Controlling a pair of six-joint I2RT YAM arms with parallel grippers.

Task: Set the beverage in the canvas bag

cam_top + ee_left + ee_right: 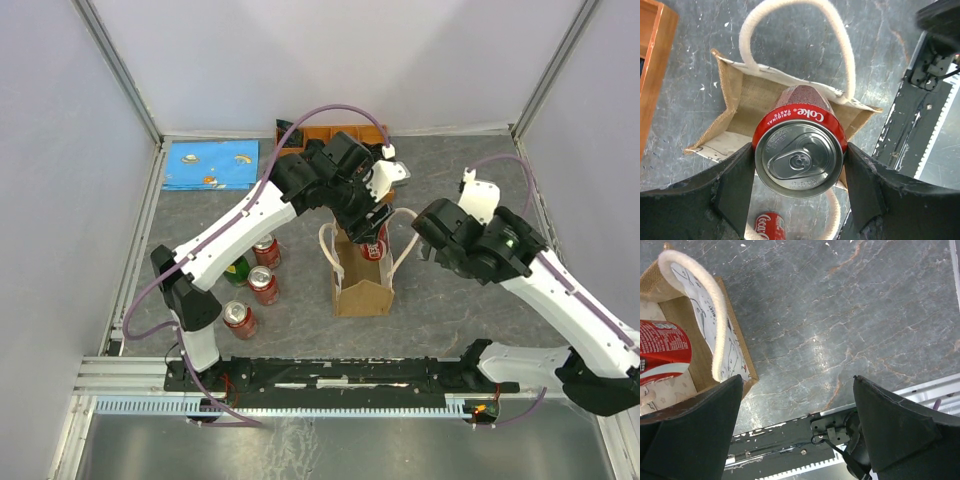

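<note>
Right now my left end effector (799, 176) is clamped on the red Coke can (799, 150), one dark finger (735, 190) pressed to each side of it just under the top rim (pull tab facing the wrist camera). The can hangs upright over the open mouth of the canvas bag (362, 290), which stands on the grey surface (450, 310) at the middle of the overhead frame. Whether the can's base is already below the bag's rim, I cannot tell. One cream handle (840, 40) loops across the top of the left wrist frame.

My right end effector (797, 385) holds nothing, its fingers spread wide over bare surface just right of the bag. Three more red cans (263, 285) and a green bottle (236, 268) stand at centre left. An orange tray (330, 132) lies above the bag, beside a blue cloth (210, 165).
</note>
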